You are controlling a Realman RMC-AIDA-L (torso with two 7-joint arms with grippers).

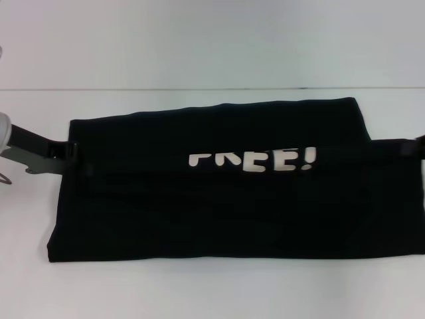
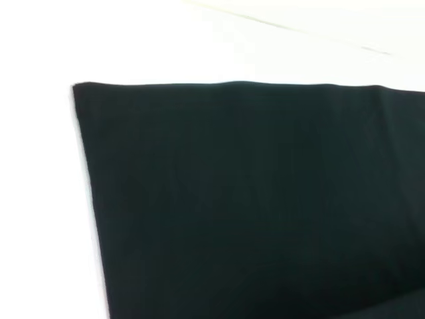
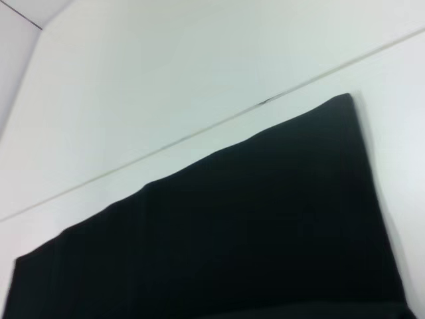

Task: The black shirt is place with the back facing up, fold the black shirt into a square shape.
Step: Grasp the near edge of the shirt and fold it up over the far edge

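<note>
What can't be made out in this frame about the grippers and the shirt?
- Left gripper: head view, fingers merge into the black shirt; the grip is unreadable.
- Right gripper: cut off by the head view's edge.
- "FREE!" lettering: upper part hidden under a fold.
- Both wrist views: only fabric and table, no fingers.

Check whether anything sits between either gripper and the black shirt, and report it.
Nothing visible does. The left gripper is at the left edge of the black shirt, and the right gripper at its right edge, both against the fabric on the white table.
</note>
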